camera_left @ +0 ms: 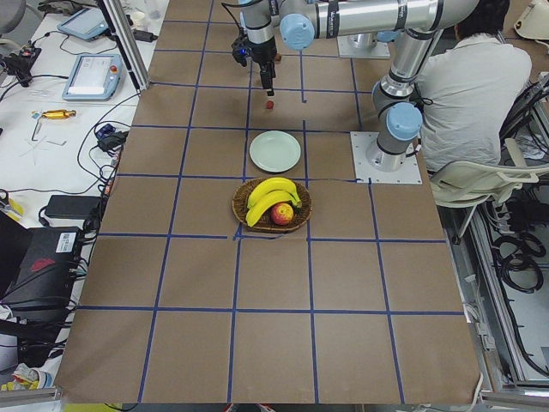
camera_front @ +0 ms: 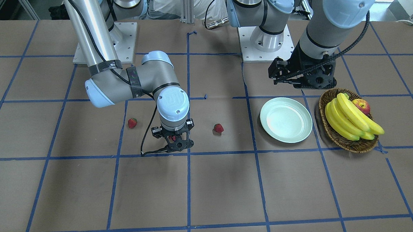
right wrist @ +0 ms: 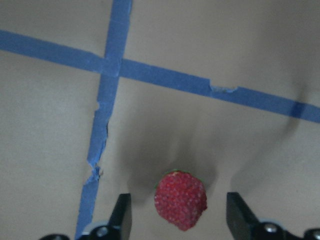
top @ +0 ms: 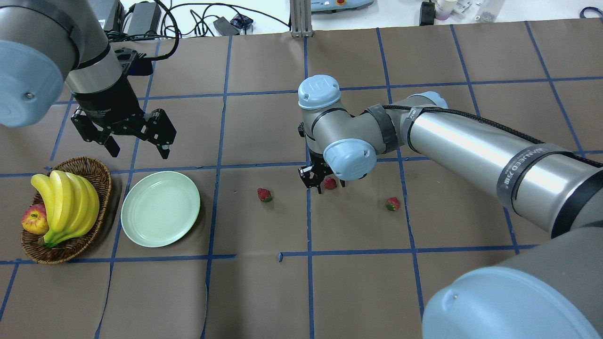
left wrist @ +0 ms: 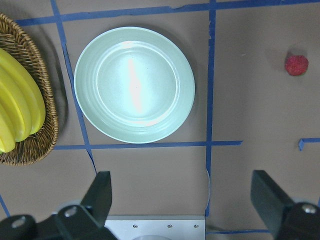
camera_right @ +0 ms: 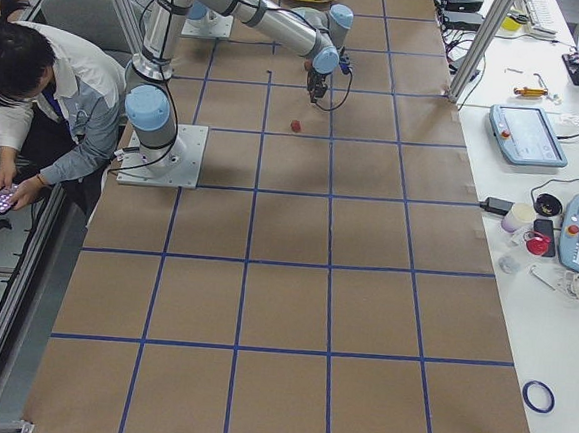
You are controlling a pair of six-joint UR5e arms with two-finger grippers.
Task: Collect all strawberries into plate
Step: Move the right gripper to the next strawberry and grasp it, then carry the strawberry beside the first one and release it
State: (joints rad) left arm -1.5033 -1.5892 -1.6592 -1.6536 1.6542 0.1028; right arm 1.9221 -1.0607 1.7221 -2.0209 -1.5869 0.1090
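Three strawberries lie on the brown table. The first strawberry (top: 264, 194) is nearest the empty mint-green plate (top: 160, 208). The second strawberry (top: 330, 182) sits between the open fingers of my right gripper (top: 322, 181), which is low over the table. In the right wrist view this strawberry (right wrist: 180, 200) has a gap to each finger. The third strawberry (top: 392, 203) lies further right. My left gripper (top: 139, 149) is open and empty, above the table behind the plate (left wrist: 134, 84).
A wicker basket (top: 96, 172) with bananas (top: 66, 202) and an apple (top: 34, 219) stands left of the plate, close to it. Blue tape lines cross the table. The right arm's long link (top: 471, 146) stretches over the table's right half.
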